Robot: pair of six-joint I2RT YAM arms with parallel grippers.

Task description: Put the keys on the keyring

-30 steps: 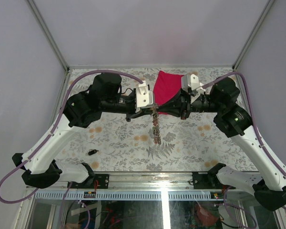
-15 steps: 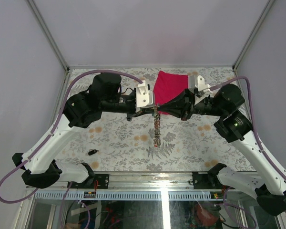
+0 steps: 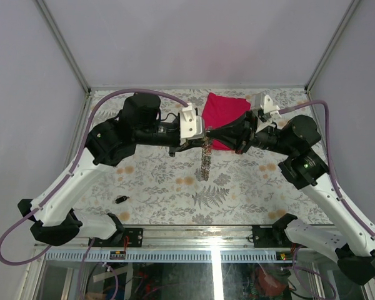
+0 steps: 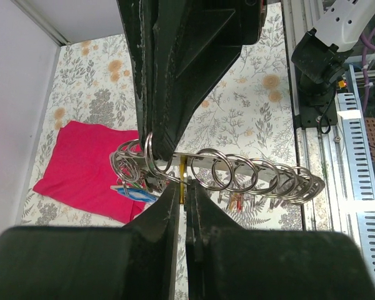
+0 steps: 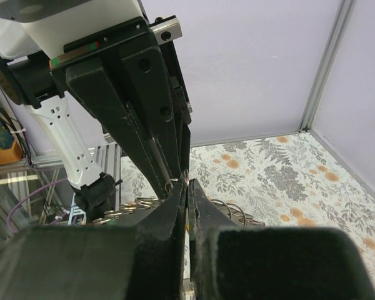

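Chain of linked silver keyrings [image 4: 237, 175] dangling mid-air, coloured keys [image 4: 133, 193] bunched at one end

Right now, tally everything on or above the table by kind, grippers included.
Grippers: 2 (left gripper, right gripper, both pinched shut on the chain)
Chain of metal rings with keys: 1
Red cloth: 1
Small black item, lying apart at the left: 1
Total: 5

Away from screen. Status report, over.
Left gripper, right gripper shut on ring chain, mid-air. Keys hang from it. Small black piece on table, red cloth beyond; neither in the way.
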